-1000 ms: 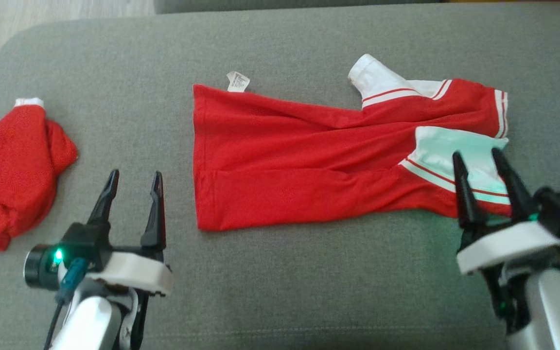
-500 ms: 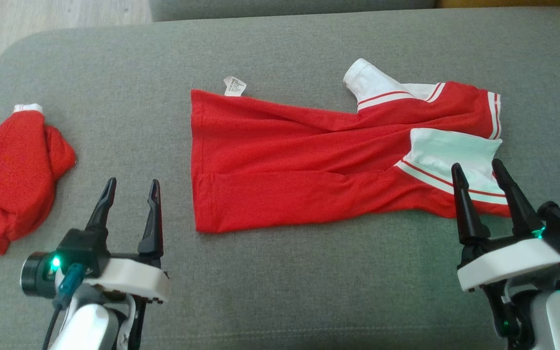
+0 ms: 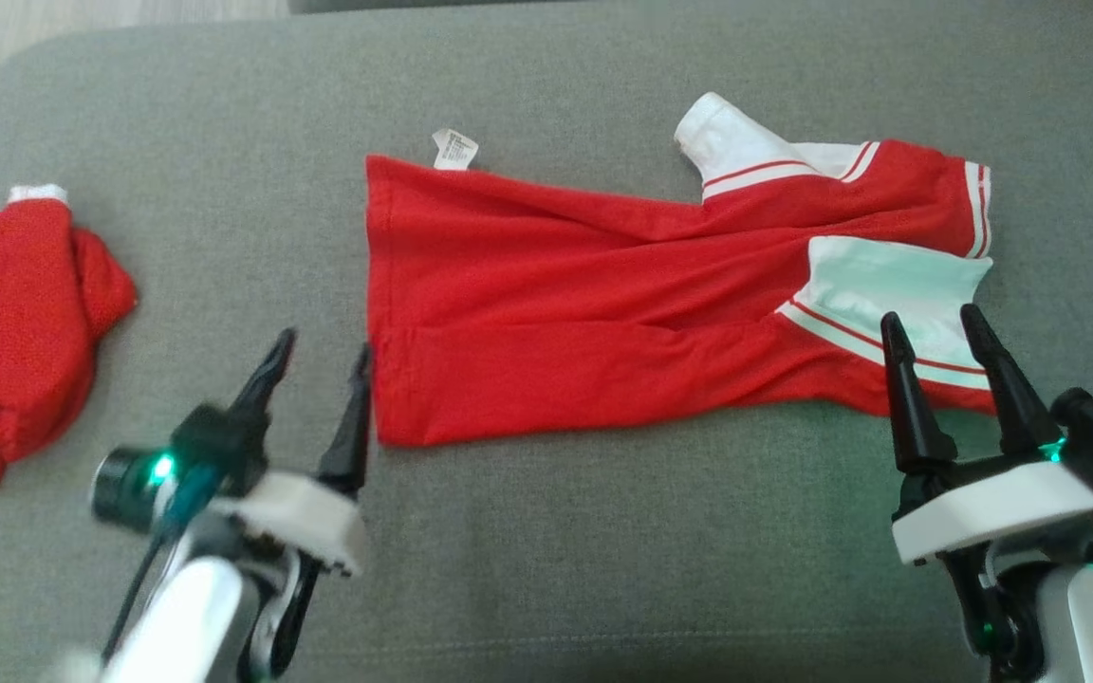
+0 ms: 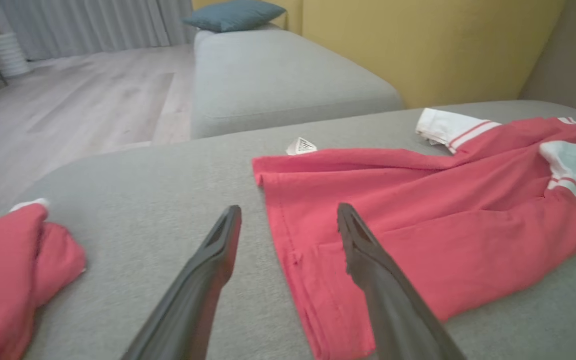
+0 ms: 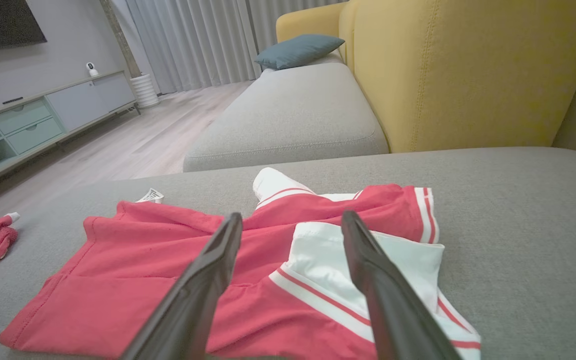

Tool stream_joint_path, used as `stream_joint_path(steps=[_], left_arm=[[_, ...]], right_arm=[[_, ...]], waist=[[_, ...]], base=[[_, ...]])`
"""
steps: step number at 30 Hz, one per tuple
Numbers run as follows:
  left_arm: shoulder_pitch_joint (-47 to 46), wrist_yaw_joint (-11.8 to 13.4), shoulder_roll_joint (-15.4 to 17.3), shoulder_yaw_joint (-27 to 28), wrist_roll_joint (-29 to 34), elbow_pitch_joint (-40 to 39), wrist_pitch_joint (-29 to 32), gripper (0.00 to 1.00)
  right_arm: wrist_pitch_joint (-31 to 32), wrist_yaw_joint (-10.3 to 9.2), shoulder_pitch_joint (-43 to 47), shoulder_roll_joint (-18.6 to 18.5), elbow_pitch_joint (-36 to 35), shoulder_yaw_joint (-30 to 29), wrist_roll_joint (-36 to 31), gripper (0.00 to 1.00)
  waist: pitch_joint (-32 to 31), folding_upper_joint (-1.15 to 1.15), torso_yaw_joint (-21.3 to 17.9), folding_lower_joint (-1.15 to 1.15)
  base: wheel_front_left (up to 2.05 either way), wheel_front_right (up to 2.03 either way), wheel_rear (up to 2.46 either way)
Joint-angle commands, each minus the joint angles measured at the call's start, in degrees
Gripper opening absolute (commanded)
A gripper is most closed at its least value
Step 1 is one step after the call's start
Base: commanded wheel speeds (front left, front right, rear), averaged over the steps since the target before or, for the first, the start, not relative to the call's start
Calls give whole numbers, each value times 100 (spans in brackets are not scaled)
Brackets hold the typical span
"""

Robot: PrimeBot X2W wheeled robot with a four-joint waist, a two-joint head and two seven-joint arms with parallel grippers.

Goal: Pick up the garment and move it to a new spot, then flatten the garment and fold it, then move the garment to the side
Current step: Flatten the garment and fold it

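The garment point(image 3: 603, 304), a red shirt with white striped sleeves, lies spread on the grey cushion point(image 3: 556, 531), hem to the left and sleeves to the right; it also shows as the garment point(image 4: 418, 215) and the garment point(image 5: 178, 270) in the wrist views. My left gripper point(image 3: 324, 346) is open and empty, its right fingertip just beside the hem's near left corner. My right gripper point(image 3: 926, 318) is open and empty, fingers over the near white sleeve point(image 3: 898, 294). A white label point(image 3: 454, 149) sticks out at the hem's far corner.
A second red garment point(image 3: 6, 323) lies bunched at the cushion's left end. Beyond the cushion are another grey seat point(image 5: 293, 115) with a blue pillow point(image 5: 298, 50), a yellow sofa back point(image 5: 458, 70) and wooden floor point(image 4: 78, 110).
My left gripper has moved right and forward, from open cushion toward the hem's near corner. The right gripper has barely moved. The camera has shifted slightly.
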Motion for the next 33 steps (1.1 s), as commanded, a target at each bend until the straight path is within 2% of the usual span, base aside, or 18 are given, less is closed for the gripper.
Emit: stream_joint_path(steps=[1,7,12,22,23,24,26,33], left_arm=[[-562,-172,65,104,-111,-32,281,100],[-1128,-579,-67,-45,-523,633,1155,100],[-1377,-792,-114,-84,-753,1070,1496,100],[-1562,-872,-150,-83,-915,1462,1645,100],[-1573,-891,-161,-75,-949,1487,1646,74],[-1585,-903,-169,-70,-974,1513,1649,39],[-1614,-919,-171,-64,-998,1579,1633,0],[-1691,-905,-153,-48,-948,1689,1345,0]], right_arm=[[35,23,-150,5,-231,126,-57,100],[14,23,-266,25,-188,172,-58,100],[-15,23,-304,51,-105,169,-46,100],[-33,23,-376,79,-28,163,-36,100],[-30,23,-381,82,-23,158,-26,100],[-26,23,-384,84,-20,151,-22,100],[-16,23,-391,87,-16,139,-18,100],[135,23,-490,-49,114,-105,86,100]], waist=[[117,0,-34,0],[358,0,-160,0],[468,0,-238,0],[541,0,-308,0],[545,0,-312,0],[549,0,-314,0],[559,0,-321,0],[560,0,-357,0]], base=[[0,0,0],[0,0,0],[0,0,0],[0,0,0],[0,0,0],[0,0,0],[0,0,0],[0,0,0]])
